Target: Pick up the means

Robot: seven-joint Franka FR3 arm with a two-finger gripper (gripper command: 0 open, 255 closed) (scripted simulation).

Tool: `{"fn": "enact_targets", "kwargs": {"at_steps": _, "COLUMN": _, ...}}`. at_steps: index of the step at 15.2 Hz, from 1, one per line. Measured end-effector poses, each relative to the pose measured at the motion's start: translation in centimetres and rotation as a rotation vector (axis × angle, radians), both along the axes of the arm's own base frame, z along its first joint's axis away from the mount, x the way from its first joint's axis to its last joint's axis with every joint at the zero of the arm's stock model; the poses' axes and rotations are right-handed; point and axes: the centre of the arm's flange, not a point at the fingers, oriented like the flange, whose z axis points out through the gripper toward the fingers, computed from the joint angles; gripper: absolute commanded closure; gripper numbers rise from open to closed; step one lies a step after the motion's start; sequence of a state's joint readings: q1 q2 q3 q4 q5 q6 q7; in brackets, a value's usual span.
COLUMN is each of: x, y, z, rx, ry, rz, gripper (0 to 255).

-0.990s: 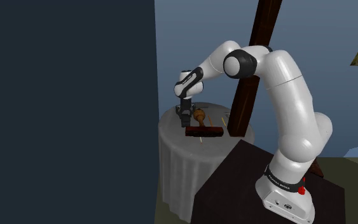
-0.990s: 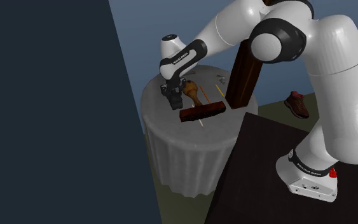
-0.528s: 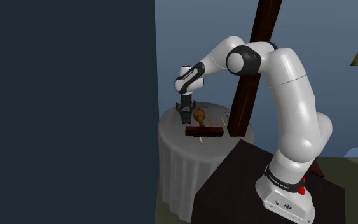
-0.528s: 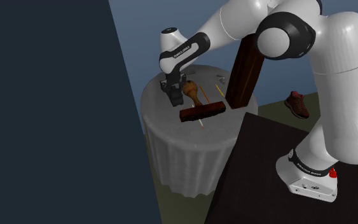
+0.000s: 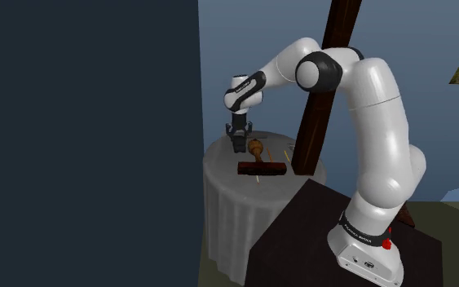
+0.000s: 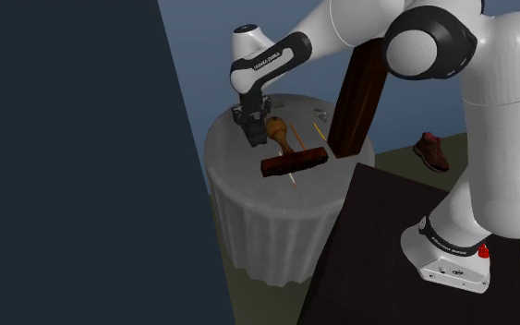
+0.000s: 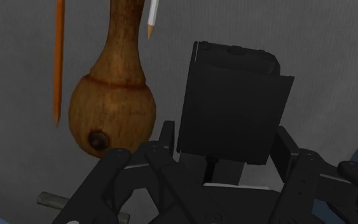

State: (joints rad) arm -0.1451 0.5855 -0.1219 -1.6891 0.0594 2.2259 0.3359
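Note:
A black box-shaped thing (image 7: 234,102) sits between my gripper's (image 7: 227,164) fingers, which are shut on it. In the shoulder view the gripper (image 5: 239,143) hangs just above the far side of a round table draped in grey cloth (image 5: 229,204). From the second exterior view, the gripper (image 6: 251,138) points down over the table (image 6: 258,212) beside a brown wooden gourd-shaped piece (image 6: 281,129). That wooden piece (image 7: 110,105) lies on the cloth right next to the held black thing.
A dark brown bar (image 5: 262,169) lies at the table's near side, also visible as the bar (image 6: 294,162). Orange pencils (image 7: 58,57) and a white one (image 7: 151,18) lie by the gourd. A dark wooden post (image 5: 317,98) leans at the table's edge. A red shoe (image 6: 431,150) lies on the ground.
The gripper has risen from the tabletop and drifted slightly toward the far side, carrying the black thing; the arm's elbow lifted with it.

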Motion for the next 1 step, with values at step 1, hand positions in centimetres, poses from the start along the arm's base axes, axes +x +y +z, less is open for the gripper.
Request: {"fn": "enact_targets", "kwargs": {"at_steps": 1, "x": 0.04, "y": 0.03, "z": 0.33, "rx": 0.0, "ry": 0.0, "rz": 0.0, "gripper": 255}}
